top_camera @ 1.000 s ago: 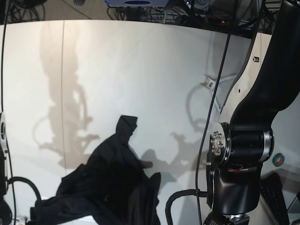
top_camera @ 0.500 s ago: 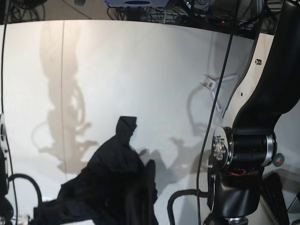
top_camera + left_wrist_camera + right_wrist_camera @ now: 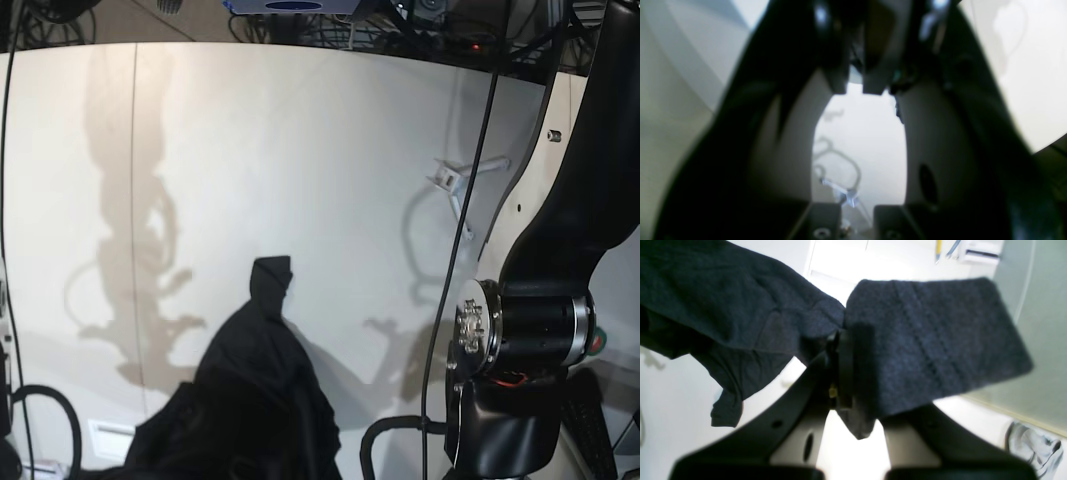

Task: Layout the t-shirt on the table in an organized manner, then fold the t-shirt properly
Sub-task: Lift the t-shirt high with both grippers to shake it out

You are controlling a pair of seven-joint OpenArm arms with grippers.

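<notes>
Two arms work over the cream table (image 3: 300,150), and each camera tells a different part of the story. From the base view, the black t-shirt (image 3: 250,400) rises in a bunched heap at the near edge of the bench, left of centre, its narrow peak pointing toward the far edge and its bulk spreading out below, so its long axis runs from near edge to far edge. What holds that peak up cannot be made out there; the right gripper itself does not show in that view.

Only the right wrist camera settles it: the right gripper (image 3: 853,373) is clamped on a fold of the t-shirt (image 3: 927,343), with a hemmed, stitched panel of cloth spread to one side of the fingers and darker wrinkled folds hanging to the other.

At the bench's right side, the base view shows the left arm (image 3: 530,330) as a black elbow and joint housing. Its wrist camera, badly blurred, shows the left gripper (image 3: 858,83) with its fingertips close together and only a narrow slit between them, the t-shirt's dark cloth held there, above bare table (image 3: 860,140). A small white Y-shaped piece (image 3: 455,180) lies toward the far right corner.
</notes>
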